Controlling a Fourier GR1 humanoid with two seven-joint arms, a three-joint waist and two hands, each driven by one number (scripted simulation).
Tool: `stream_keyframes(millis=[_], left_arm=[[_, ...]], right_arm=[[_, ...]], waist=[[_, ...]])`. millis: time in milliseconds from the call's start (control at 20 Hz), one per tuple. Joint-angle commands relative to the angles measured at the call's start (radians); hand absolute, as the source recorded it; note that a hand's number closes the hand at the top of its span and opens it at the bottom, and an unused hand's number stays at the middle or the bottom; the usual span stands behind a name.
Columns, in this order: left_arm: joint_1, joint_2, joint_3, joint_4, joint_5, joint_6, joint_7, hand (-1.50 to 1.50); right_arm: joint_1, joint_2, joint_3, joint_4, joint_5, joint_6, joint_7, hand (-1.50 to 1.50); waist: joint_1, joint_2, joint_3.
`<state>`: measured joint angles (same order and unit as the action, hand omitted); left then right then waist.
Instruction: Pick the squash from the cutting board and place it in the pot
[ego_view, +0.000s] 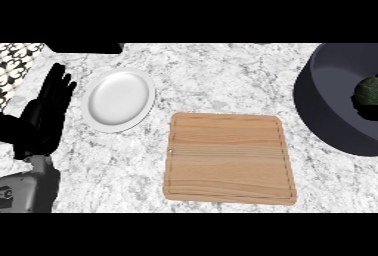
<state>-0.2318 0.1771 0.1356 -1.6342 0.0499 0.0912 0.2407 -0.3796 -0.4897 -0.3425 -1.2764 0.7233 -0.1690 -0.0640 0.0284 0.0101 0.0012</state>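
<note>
On marble counter, cutting board, pot

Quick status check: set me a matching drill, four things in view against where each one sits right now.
Things:
1. cutting board
2. plate
3. squash
4. left hand

Places:
A. inside the pot, at the right edge
B. at the left edge, open, fingers up
C. middle of the view
D. between the hand and the board

Pairs: 1-C, 2-D, 3-A, 4-B
</note>
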Motion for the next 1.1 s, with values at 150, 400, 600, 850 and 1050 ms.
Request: stream_keyframes(millis=[150, 400, 600, 850, 1050], left_arm=[[-0.043, 0.01, 0.016, 0.007, 0.014, 0.003, 0.041, 0.0], [-0.027, -0.011, -0.021, -0.017, -0.021, 0.017, 0.033, 0.0], [0.015, -0.035, -0.036, -0.034, -0.03, 0.024, 0.0, 0.0], [-0.026, -0.031, -0.028, 0.01, -0.008, 0.007, 0.004, 0.0], [0.008, -0.019, -0.017, -0.033, -0.012, 0.012, 0.012, 0.0]], right_arm=[[-0.197, -0.018, -0.001, 0.481, 0.065, -0.173, -0.197, 1.5], [-0.291, -0.049, -0.06, 0.732, 0.018, -0.107, -0.199, -1.5], [-0.325, -0.077, -0.109, 0.839, -0.077, 0.046, -0.328, -1.5], [-0.387, -0.026, -0.177, 0.886, -0.178, 0.119, -0.435, -1.5], [-0.365, -0.087, -0.305, 0.925, -0.311, 0.211, -0.547, -1.5]], waist=[[-0.006, -0.003, 0.0], [0.009, 0.002, 0.001], [0.016, 0.005, 0.003], [0.008, 0.006, 0.003], [0.009, 0.004, 0.004]])
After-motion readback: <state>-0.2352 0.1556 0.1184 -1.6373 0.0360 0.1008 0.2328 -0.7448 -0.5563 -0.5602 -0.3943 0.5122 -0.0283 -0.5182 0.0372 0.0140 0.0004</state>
